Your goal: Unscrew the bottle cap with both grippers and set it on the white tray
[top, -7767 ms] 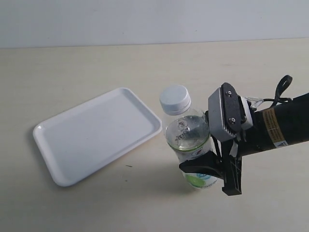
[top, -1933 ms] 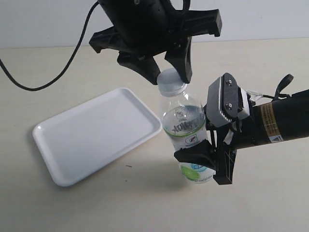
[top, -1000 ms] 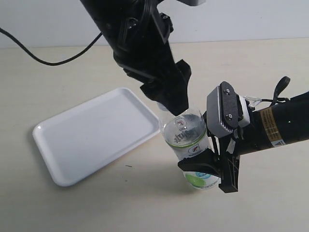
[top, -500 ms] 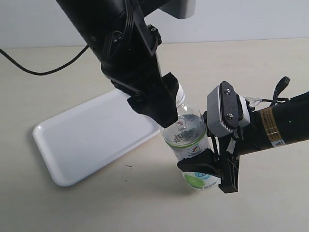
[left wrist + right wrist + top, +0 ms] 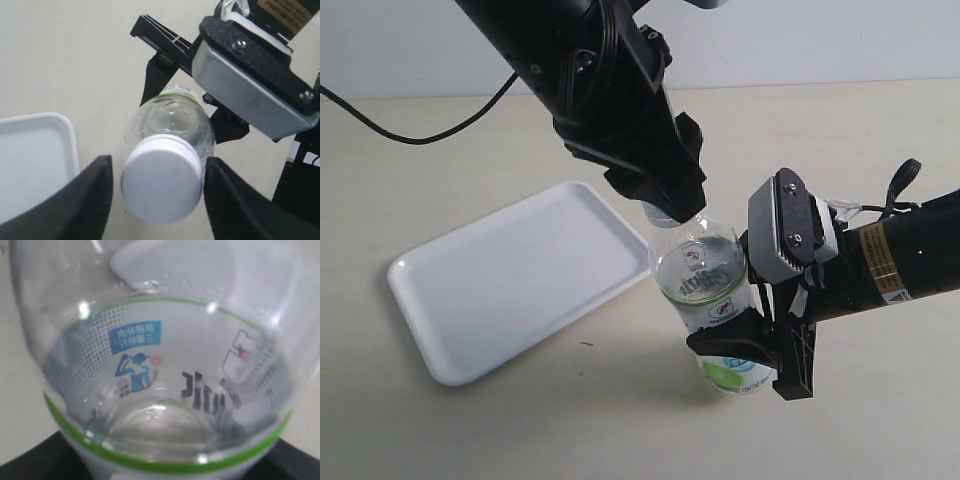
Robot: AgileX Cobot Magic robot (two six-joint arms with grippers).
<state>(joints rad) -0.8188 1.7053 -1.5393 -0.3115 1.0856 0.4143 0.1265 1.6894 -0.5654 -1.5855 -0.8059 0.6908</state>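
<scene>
**Left arm** (image 5: 590, 80): glossy black, bulky housings, with a thin black cable (image 5: 410, 130) behind it. **Left gripper** (image 5: 160, 192): broad matte-black fingers (image 5: 92, 200). **Right arm** (image 5: 920, 250): black barrel with a yellow label (image 5: 885, 262). A grey-white block (image 5: 780, 240) under a black plate with two screws (image 5: 238, 46) sits behind the black right gripper (image 5: 760, 358).

Surface: pale beige tabletop (image 5: 440, 430)
Left part: 1 white tray (image 5: 500, 290), lying flat, set at a slant
Far left: 1 black cable (image 5: 415, 141), looping low over the top
</scene>
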